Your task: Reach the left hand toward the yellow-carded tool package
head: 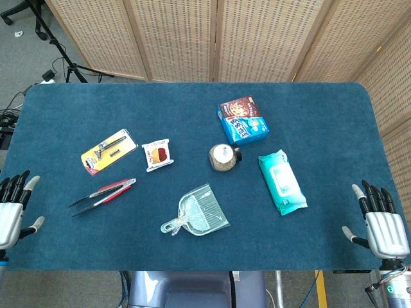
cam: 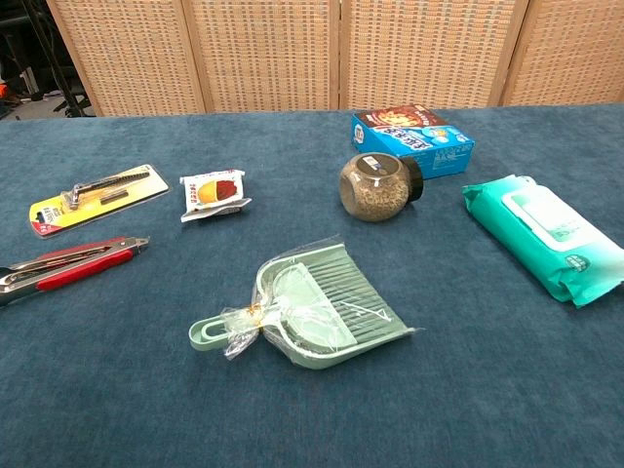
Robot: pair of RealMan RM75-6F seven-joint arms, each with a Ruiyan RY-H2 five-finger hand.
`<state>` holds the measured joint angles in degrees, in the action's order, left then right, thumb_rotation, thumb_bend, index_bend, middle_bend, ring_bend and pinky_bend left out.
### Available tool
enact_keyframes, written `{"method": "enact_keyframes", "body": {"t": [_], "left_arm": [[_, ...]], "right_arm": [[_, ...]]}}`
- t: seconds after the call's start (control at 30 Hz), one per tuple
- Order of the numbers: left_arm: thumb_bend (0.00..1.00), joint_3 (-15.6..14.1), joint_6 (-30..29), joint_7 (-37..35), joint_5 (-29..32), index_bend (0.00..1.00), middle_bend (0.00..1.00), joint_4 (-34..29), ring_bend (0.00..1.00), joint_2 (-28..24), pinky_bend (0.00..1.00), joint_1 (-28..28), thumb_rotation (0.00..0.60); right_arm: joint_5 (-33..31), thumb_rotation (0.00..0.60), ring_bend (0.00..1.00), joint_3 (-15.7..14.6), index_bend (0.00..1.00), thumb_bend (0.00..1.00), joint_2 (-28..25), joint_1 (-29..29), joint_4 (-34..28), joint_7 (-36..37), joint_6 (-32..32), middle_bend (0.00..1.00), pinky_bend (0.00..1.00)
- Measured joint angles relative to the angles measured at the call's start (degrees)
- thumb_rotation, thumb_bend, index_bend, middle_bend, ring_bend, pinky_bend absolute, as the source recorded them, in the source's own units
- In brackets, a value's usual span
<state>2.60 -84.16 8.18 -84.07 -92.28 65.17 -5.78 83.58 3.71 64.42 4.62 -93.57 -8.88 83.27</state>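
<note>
1. The left hand [head: 11, 208] sits at the lower left edge of the head view, at the table's [head: 192, 96] left border, fingers apart and holding nothing; the chest view does not show it.
2. The right hand [head: 380, 221] sits at the lower right of the head view, just inside the table's right edge, fingers spread and holding nothing; it too is outside the chest view.
3. The tool package [head: 108, 151], a yellow card with a dark tool on it, lies flat at the left of the head view, up and to the right of the left hand and well apart from it. In the chest view the tool package [cam: 97, 198] is at the left edge, mid-height.
4. Red tongs [head: 103, 195] lie just below the package, between it and the left hand.
5. A small snack pack [head: 157, 154] lies just right of the package.
6. A green dustpan [head: 196, 212] in clear wrap lies at lower centre.
7. A jar [head: 223, 157] lies on its side at centre, with a blue box [head: 242, 120] above it and a wipes pack [head: 281, 181] to its right.
</note>
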Motion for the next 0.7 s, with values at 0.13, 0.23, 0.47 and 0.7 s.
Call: {"method": "enact_keyframes", "body": {"t": [0.13,0.23,0.47,0.7], "left_arm": [[0.21,0.0,0.1,0.01,0.08,0.0,0.0,-0.04,0.0,-0.04,0.0,-0.02,0.6],[0.21,-0.01,0.1,-0.01,0.07,0.0,0.0,-0.03,0.0,-0.04,0.0,-0.02,0.6],[0.21,0.07,-0.13,-0.38,-0.03,0.0,0.0,0.09,0.0,-0.09,0.0,0.01,0.6],[0.22,0.22,0.41,-0.24,0.59,0.0,0.0,0.26,0.0,-0.11,0.0,-0.17,0.6]], "right_arm": [[-0.15,0.6,0.0,0.04,0.02,0.26,-0.03,0.04,0.02,-0.02,-0.13,0.0,0.0],[-0.16,0.6,0.0,-0.02,0.02,0.26,-0.03,0.05,-0.03,-0.07,-0.21,0.0,0.0],[-0.14,0.6,0.0,-0.03,0.02,0.26,-0.05,0.04,-0.18,-0.11,-0.18,0.0,0.0],[-0.87,0.6,0.0,0.15,0.02,0.26,-0.03,0.3,-0.35,-0.63,-0.85,0.0,0.0]]}}
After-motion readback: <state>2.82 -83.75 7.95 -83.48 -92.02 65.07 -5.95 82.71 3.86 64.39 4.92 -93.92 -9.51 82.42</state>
